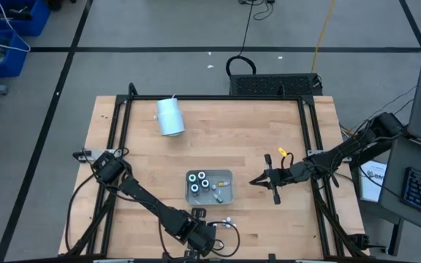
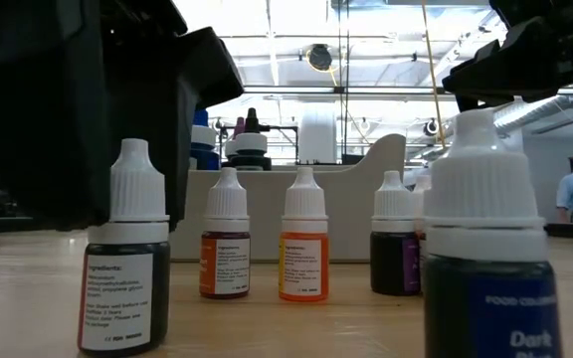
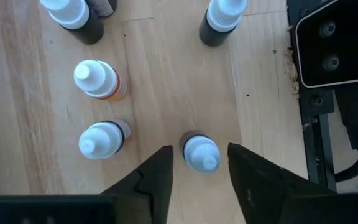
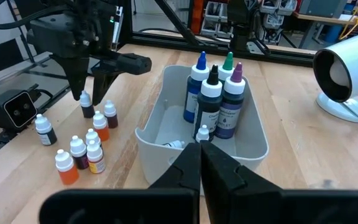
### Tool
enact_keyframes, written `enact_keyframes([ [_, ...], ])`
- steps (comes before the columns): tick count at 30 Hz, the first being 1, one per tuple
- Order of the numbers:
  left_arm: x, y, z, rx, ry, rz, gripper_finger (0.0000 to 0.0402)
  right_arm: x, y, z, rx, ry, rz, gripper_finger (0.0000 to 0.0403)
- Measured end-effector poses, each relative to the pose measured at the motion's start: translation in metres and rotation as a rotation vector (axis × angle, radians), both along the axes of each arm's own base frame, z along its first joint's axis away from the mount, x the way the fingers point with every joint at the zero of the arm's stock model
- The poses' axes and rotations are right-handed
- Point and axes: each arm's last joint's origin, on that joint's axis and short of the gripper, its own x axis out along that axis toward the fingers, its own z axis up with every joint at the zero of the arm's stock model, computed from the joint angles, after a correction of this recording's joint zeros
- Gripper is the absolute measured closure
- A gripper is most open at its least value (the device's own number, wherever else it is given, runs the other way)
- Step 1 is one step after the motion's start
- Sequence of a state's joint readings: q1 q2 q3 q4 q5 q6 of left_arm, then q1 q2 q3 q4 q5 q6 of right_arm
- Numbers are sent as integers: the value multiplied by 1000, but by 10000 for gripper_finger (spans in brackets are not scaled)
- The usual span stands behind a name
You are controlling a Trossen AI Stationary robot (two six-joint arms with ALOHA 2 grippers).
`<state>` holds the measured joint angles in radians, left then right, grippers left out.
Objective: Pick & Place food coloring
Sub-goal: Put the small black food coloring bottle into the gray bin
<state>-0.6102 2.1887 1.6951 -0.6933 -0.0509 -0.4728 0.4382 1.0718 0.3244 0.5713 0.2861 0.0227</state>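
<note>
Several small white-capped food coloring bottles [image 4: 79, 149] stand upright on the wood near the table's near edge, in front of the low camera [image 2: 304, 249]. Four taller dark bottles [image 4: 213, 96] with coloured tips stand in the grey tray [image 4: 160, 140], with three small ones beside them. My left gripper [image 3: 199, 148] points down, open, over the group. Its fingers stand on either side of one dark bottle's white cap [image 3: 201, 153] with a gap on each side. My right gripper [image 4: 201, 146] hovers shut just right of the tray [image 1: 188, 196].
A large white cylinder [image 1: 170, 117] stands tilted on a round base toward the table's far left. Neighbouring small bottles [image 3: 101, 138] stand close to the left fingers. The low camera's housing [image 3: 328, 43] sits beside the group at the near edge. Bare wood lies right of the tray.
</note>
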Motion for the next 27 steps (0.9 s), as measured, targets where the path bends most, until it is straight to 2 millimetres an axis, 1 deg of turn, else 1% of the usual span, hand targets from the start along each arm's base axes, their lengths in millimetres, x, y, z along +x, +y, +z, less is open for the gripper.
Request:
enact_keyframes([
  [3, 0, 0, 0, -4, 3, -2, 255, 0, 0, 0, 0, 0, 0, 403],
  [15, 4, -2, 2, -30, -40, 0, 256, 0, 0, 0, 0, 0, 0, 403],
  [27, 4, 0, 1, -20, -29, 4, 257, 0, 0, 0, 0, 0, 0, 403],
])
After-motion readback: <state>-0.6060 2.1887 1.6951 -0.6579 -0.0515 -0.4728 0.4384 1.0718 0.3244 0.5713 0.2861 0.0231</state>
